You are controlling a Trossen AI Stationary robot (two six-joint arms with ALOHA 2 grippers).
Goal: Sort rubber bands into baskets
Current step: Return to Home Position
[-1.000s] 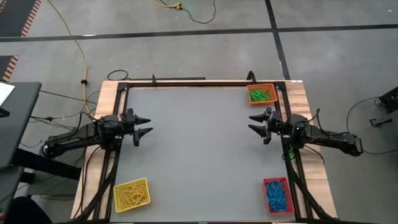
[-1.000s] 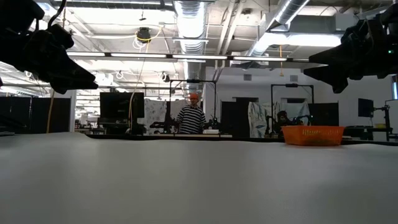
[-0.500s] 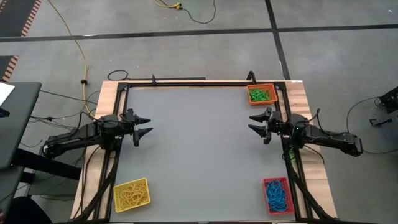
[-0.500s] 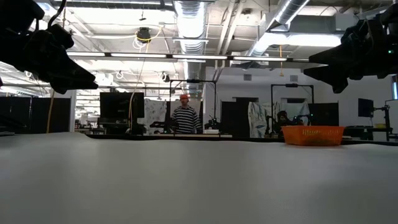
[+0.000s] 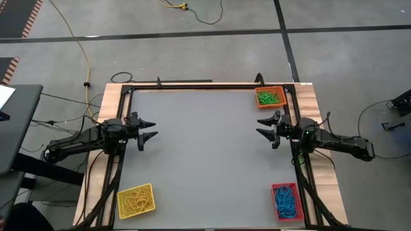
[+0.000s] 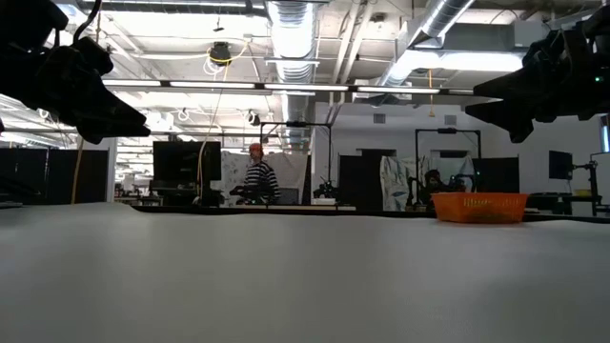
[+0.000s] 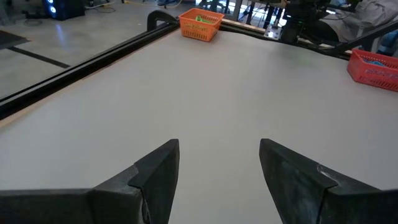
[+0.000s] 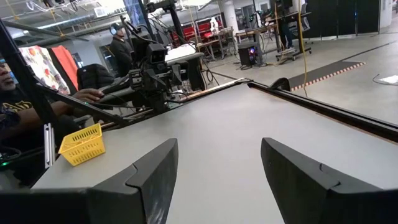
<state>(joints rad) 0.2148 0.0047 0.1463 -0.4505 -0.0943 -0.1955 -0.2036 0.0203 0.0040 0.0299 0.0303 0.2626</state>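
Note:
Three baskets stand on the grey table. The orange basket (image 5: 270,97) at the far right corner holds green rubber bands (image 5: 270,98). The red basket (image 5: 286,201) at the near right holds blue rubber bands (image 5: 286,201). The yellow basket (image 5: 135,200) at the near left holds yellow rubber bands (image 5: 135,201). My left gripper (image 5: 151,129) hovers open at the table's left edge, pointing right. My right gripper (image 5: 262,128) hovers open at the right edge, pointing left. Nothing is between either pair of fingers (image 7: 158,171) (image 8: 155,168).
A black frame rail (image 5: 192,86) runs along the table's far edge. A yellow cable (image 5: 74,38) lies on the floor beyond the table. In the low view a person in a striped shirt (image 6: 255,179) walks in the room behind; other people sit near the table's left end (image 8: 18,124).
Both arms have kept still. The person in the striped shirt behind the table has walked toward the left of the low view.

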